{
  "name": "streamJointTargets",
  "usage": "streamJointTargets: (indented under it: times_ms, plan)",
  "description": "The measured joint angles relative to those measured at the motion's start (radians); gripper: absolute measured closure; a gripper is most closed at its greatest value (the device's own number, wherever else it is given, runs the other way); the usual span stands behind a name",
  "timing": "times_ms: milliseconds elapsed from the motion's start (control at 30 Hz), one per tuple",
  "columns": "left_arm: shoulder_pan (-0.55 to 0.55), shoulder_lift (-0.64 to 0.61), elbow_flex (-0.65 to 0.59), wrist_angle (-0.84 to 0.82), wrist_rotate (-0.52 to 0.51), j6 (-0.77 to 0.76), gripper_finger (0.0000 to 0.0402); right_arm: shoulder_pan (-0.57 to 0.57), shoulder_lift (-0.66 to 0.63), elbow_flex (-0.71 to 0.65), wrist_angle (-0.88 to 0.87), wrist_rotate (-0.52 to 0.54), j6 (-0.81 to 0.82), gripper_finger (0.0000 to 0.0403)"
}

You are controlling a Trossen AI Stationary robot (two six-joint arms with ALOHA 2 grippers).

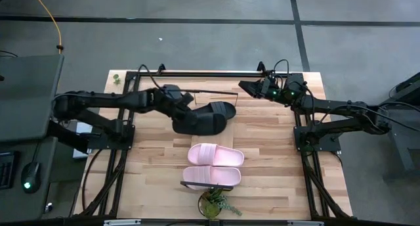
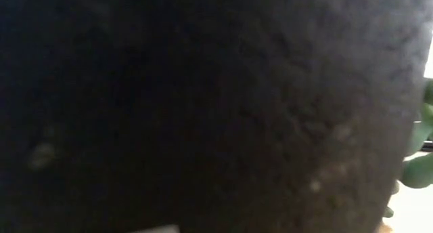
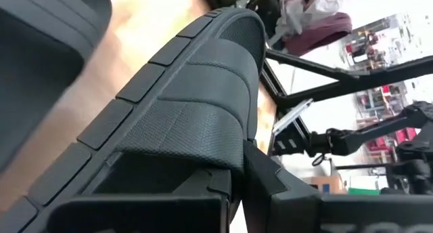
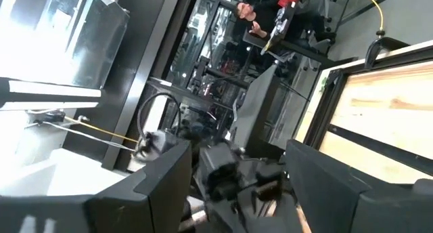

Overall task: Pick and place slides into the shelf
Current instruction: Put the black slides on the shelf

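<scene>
My left gripper reaches in from the table's left and is shut on one black slide, which fills the left wrist view. The second black slide lies right beside it, toward the far edge. The pink pair lies sole-down nearer the near edge, one slide behind the other. A black bar of the frame runs along the far edge. My right gripper hovers open near that bar, its fingers wide apart around nothing. My left gripper holds the black slide at the edge of its textured strap, pinched between the two fingers, which come roughly level from the table's left. The slide stretches away from the fingers toward the right. It is lifted off the table.
A small potted plant stands at the near edge, and a dark body blocks nearly the whole low view, with green leaves at its right. Black frame legs stand at both table sides. Bare wood lies right of the pink pair.
</scene>
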Motion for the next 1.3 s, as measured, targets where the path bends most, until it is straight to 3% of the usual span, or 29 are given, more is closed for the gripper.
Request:
streamJointTargets:
  times_ms: [400, 1100, 1300]
  plan:
    - [-0.083, 0.123, -0.001, 0.132, -0.048, -0.054, 0.0399, 0.0, 0.0, 0.0, -0.025, -0.005, -0.008, 0.0171]
    - [-0.092, 0.142, -0.002, 0.125, -0.216, -0.037, 0.0398, 0.055, 0.0, 0.0, -0.037, 0.011, -0.019, 0.0171]
    - [-0.092, 0.197, -0.002, 0.132, -0.183, -0.037, 0.0395, 0.061, 0.0, 0.0, -0.036, 0.016, -0.019, 0.0171]
